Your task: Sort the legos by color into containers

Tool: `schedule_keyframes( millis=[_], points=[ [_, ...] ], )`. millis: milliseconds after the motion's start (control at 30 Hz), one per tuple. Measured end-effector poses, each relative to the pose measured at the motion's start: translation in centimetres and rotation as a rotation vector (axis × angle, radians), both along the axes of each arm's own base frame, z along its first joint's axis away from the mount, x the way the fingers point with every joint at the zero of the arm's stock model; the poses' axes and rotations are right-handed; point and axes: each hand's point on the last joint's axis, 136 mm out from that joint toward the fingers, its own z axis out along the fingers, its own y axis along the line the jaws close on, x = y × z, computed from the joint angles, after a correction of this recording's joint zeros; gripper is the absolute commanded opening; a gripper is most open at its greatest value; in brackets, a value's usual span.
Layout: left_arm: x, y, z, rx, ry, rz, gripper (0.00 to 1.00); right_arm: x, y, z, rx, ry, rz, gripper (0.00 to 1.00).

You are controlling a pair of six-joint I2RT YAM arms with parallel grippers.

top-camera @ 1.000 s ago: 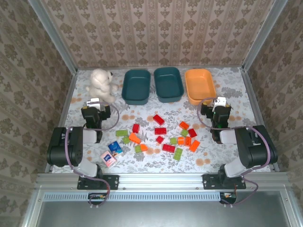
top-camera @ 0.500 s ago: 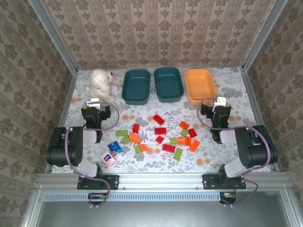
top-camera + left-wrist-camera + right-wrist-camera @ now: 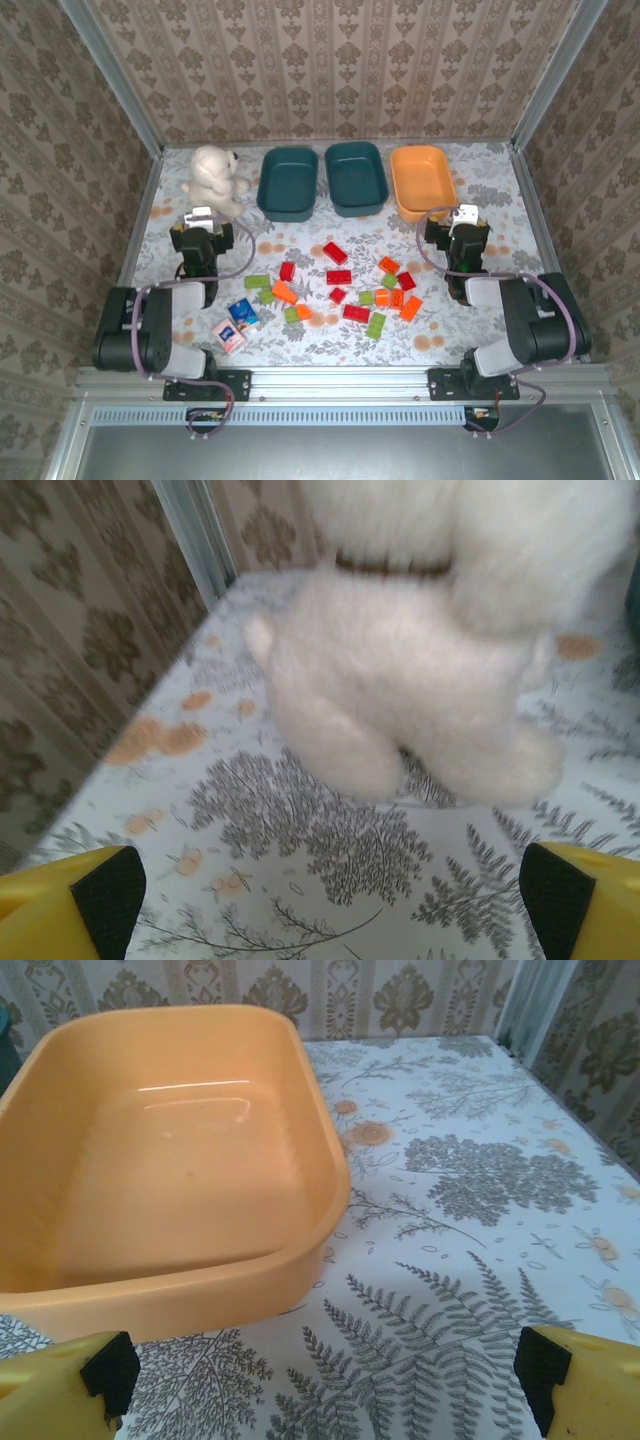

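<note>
Several red, orange and light green legos [image 3: 340, 285] lie scattered on the patterned table between the two arms. Three containers stand in a row at the back: two dark teal tubs [image 3: 287, 183] [image 3: 356, 178] and an orange tub [image 3: 423, 181], all empty. My left gripper [image 3: 203, 222] hovers at the left, open, with its yellow fingertips [image 3: 70, 900] wide apart over bare table. At the right my right gripper [image 3: 463, 222] is open too, just in front of the orange tub [image 3: 170, 1160], with nothing between its fingers [image 3: 590, 1385].
A white plush bear [image 3: 216, 178] sits at the back left, directly ahead of the left gripper and close to it [image 3: 420, 670]. A pink carton [image 3: 229, 336] and a blue carton [image 3: 242, 314] lie near the front left. Walls enclose the table.
Both arms' rear links have shifted slightly at the near edge; the grippers stay in place and open. The bricks and tubs have not moved.
</note>
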Motion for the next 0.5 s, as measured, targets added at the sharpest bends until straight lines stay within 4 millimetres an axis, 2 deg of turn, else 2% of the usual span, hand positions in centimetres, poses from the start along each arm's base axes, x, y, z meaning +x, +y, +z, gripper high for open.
schedule_keyframes(
  millis=[33, 100, 200, 333, 367, 433, 467, 500],
  points=[
    [-0.4, -0.5, 1.6, 0.010, -0.036, 0.000, 1.00, -0.3, 0.1, 1.2, -0.004, -0.017, -0.004, 1.00],
    [-1.3, -1.5, 4.9, 0.017, -0.102, -0.003, 1.00, -0.6, 0.3, 5.2, -0.006, -0.093, -0.011, 1.00],
    [-2.8, -2.3, 9.6, 0.010, -0.181, 0.012, 1.00, -0.6, 0.3, 13.0, -0.010, -0.229, -0.028, 1.00],
    [-4.9, -3.7, 16.2, -0.014, -0.256, 0.000, 1.00, -1.4, 0.7, 25.7, 0.042, -0.400, -0.028, 1.00],
    [-5.3, -4.1, 18.2, -0.036, -0.266, 0.000, 1.00, -1.9, 0.9, 29.1, 0.093, -0.436, -0.025, 1.00],
    [-5.9, -4.5, 21.1, -0.130, -0.239, 0.014, 1.00, -3.3, 1.0, 34.3, 0.218, -0.470, -0.028, 1.00],
    [-6.2, -4.3, 22.4, -0.197, -0.215, 0.037, 1.00, -4.3, 0.8, 36.1, 0.295, -0.483, -0.040, 1.00],
    [-6.5, -3.9, 23.5, -0.259, -0.201, 0.064, 1.00, -5.0, 0.6, 36.7, 0.344, -0.483, -0.042, 1.00]
  ],
)
